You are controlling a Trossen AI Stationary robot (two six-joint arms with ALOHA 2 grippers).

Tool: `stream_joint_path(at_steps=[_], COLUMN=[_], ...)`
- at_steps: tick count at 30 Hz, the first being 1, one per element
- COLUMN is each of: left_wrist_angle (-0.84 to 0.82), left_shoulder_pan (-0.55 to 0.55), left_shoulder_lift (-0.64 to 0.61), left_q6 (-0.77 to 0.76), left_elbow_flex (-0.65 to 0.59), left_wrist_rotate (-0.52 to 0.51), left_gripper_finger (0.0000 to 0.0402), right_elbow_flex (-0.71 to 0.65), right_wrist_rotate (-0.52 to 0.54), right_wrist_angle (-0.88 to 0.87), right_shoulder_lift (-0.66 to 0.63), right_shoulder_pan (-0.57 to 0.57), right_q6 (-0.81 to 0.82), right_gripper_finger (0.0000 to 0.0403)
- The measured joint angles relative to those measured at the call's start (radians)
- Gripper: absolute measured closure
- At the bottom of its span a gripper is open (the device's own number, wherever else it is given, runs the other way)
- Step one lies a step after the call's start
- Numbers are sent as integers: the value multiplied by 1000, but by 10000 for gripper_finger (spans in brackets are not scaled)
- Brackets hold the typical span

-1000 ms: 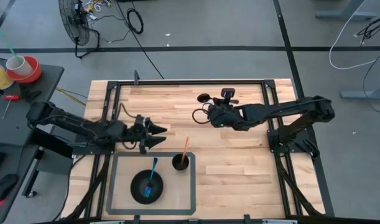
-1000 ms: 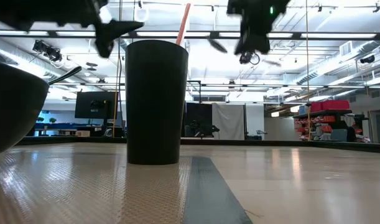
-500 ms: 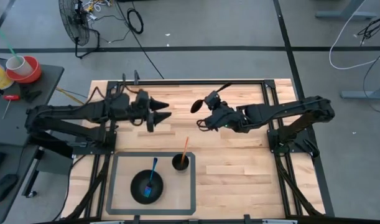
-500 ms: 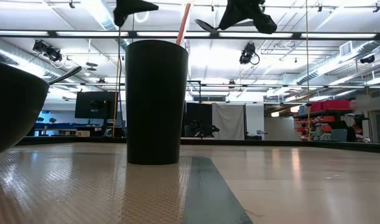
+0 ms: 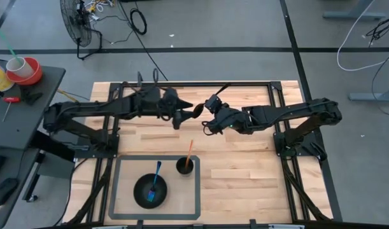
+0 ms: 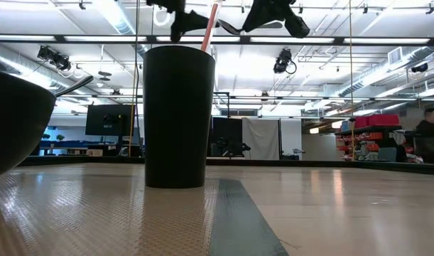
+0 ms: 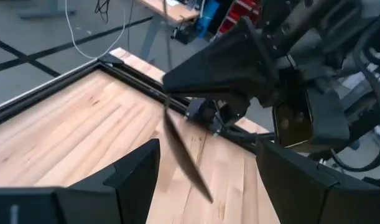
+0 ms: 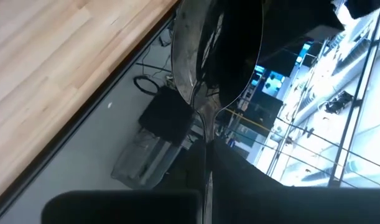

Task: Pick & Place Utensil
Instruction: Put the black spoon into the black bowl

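A dark metal spoon [image 5: 198,112] is held in the air over the middle of the table by my right gripper [image 5: 207,116], which is shut on it. In the right wrist view its bowl [image 8: 214,50] sticks out past the fingers. My left gripper [image 5: 189,115] faces it from the left, open. In the left wrist view its fingers [image 7: 134,180] stand on either side of the spoon [image 7: 183,152] without touching it. In the low view the spoon [image 6: 227,28] shows between both grippers, high above the table. My right gripper pinches the spoon's handle [image 8: 205,155] between its two fingers. The fingers come about level from the table's right and lie along the spoon. The bowl end [image 7: 177,143] sticks out past the fingertips, slanting down toward my left gripper. The spoon is lifted clear of the table.
A dark-framed tray [image 5: 118,191] sits at the near edge. On it stand a black cup [image 5: 185,165] with an orange utensil [image 6: 212,25] and a dark bowl [image 5: 150,189] with a blue utensil. Bare wood lies right of the tray. A person shows far off in the room.
My left gripper has risen from just beyond the middle of the tray's far side, gone toward the far edge, then right, up to the spoon, staying open. My right gripper has rolled its wrist, almost in place, and the spoon's bowl has swung round to point left.
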Motion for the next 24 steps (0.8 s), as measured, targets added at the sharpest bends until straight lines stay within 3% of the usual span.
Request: stream_joint_path(at_steps=[8,14,18,24], left_wrist_angle=[-9,29,56,29], left_shoulder_pan=[0,5,5,6], left_shoulder_lift=[94,120,117,115], left_q6=[16,23,44,74], left_elbow_flex=[51,51,51,51], left_wrist_rotate=[-39,-82,-97,-66], left_gripper_finger=[138,173,216,325], right_elbow_flex=[-3,-3,-3,-3], right_wrist_rotate=[0,-18,-10,-21], right_wrist_angle=[5,18,30,71], right_shoulder_lift=[3,3,3,3], right_shoulder_pan=[0,1,1,1], right_q6=[3,6,18,-4], right_gripper_finger=[392,391,390,390])
